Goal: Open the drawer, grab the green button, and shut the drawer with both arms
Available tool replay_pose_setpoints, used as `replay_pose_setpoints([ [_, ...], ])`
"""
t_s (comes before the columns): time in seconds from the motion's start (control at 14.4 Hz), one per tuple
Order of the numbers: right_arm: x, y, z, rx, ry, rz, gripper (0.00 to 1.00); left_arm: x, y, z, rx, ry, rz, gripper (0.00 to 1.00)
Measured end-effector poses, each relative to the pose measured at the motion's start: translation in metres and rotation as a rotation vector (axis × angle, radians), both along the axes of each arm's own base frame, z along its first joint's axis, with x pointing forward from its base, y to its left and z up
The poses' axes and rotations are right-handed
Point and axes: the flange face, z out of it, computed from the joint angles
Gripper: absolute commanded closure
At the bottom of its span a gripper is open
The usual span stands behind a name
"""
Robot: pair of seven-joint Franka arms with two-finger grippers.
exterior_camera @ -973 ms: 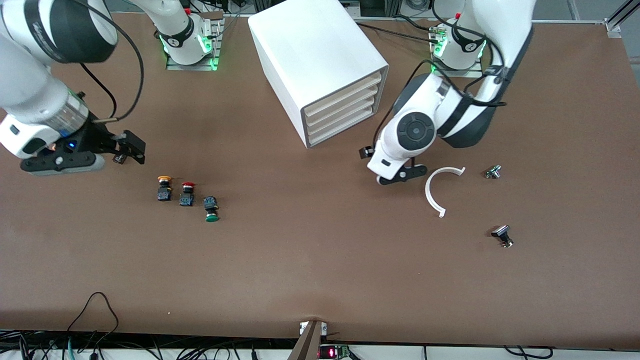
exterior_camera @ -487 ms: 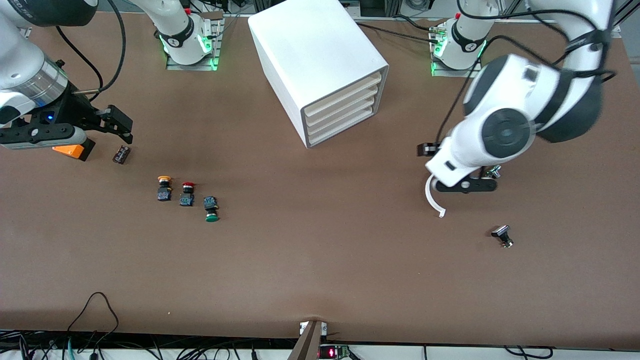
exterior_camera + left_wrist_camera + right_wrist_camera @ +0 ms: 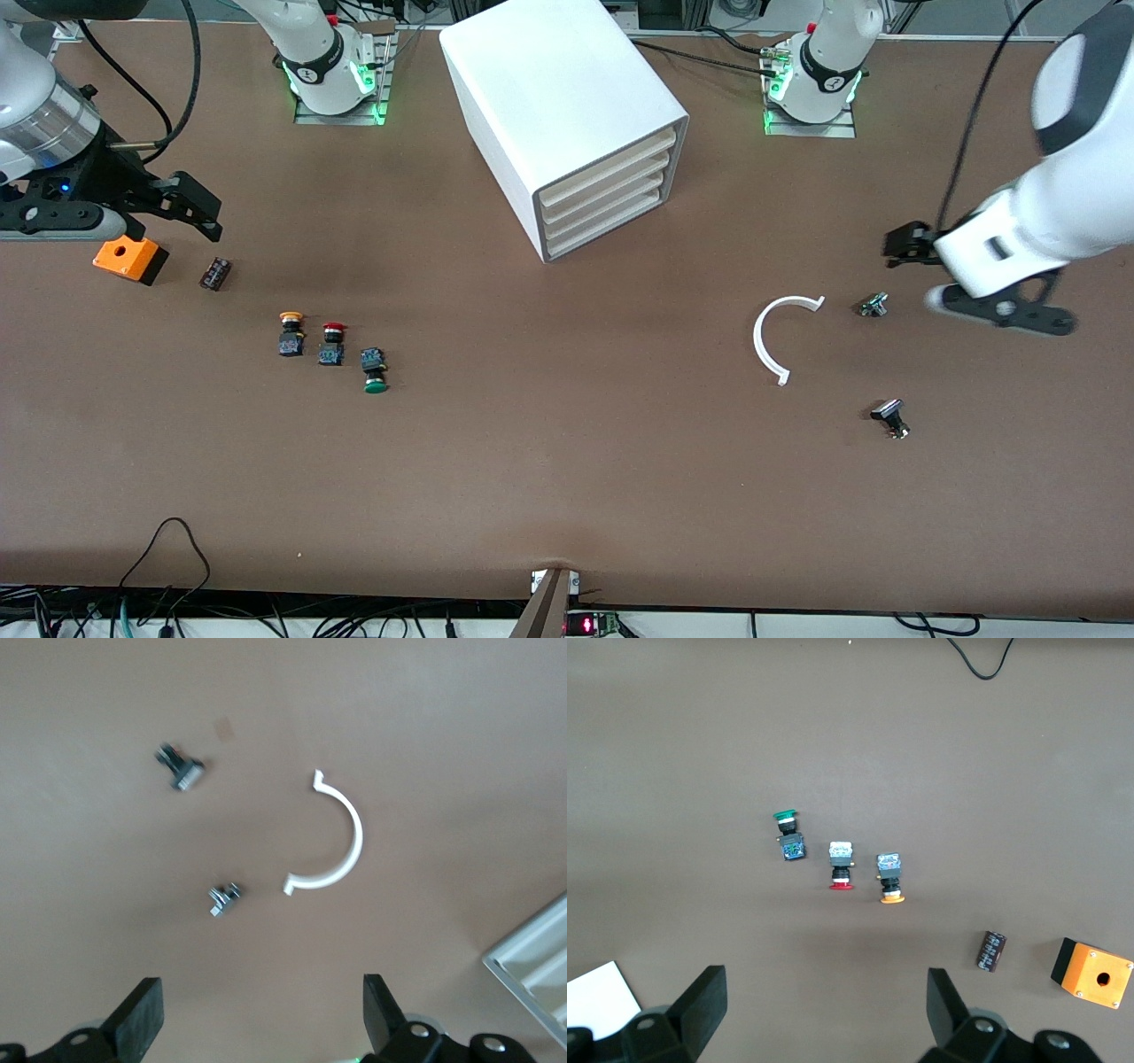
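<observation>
A: Cream fronts on all four drawers sit flush; we log the lowest drawer (image 3: 605, 230) of the white cabinet (image 3: 554, 93) as shut.

B: Green-capped button (image 3: 374, 370) lies on its side on the brown table (image 3: 567, 478), beside the red-capped button (image 3: 332, 344) and the yellow-capped button (image 3: 291, 333), toward the right arm's end.

A: Right claw (image 3: 199, 208) hangs spread wide and empty above the orange box (image 3: 129, 260) and a small dark capacitor (image 3: 215, 273).

B: Left claw (image 3: 904, 248) is up over the left arm's end, fingers (image 3: 137, 1019) wide apart, holding nothing. We note a white half-ring (image 3: 780, 337) and two small metal-tipped parts (image 3: 873, 304) (image 3: 889, 416) under it.
</observation>
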Motion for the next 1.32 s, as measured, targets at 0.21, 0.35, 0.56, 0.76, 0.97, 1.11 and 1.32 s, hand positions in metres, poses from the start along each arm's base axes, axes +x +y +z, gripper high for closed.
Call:
replay_pose_setpoints([
  [0.21,-0.005,-0.005,0.005,-0.001,0.009,-0.017,0.00,-0.024,0.041,0.011,-0.049,-0.121,0.050,0.01],
  [0.35,-0.011,-0.014,0.012,-0.004,0.017,-0.034,0.00,-0.038,0.043,0.011,-0.051,-0.133,0.072,0.01],
  [0.56,-0.017,-0.026,0.019,-0.006,0.022,-0.049,0.00,-0.042,0.037,0.009,-0.051,-0.139,0.145,0.01],
  [0.76,-0.018,-0.025,0.018,-0.007,0.028,-0.046,0.00,-0.044,0.028,0.011,-0.047,-0.136,0.160,0.01],
  [0.97,-0.018,-0.024,0.018,-0.007,0.028,-0.044,0.00,-0.047,0.024,0.012,-0.046,-0.123,0.155,0.01],
  [1.11,-0.017,-0.024,0.019,-0.007,0.025,-0.043,0.00,-0.049,0.020,0.013,-0.045,-0.115,0.149,0.01],
  [1.32,-0.017,-0.024,0.022,-0.006,0.019,-0.044,0.00,-0.051,0.016,0.016,-0.044,-0.104,0.141,0.01],
])
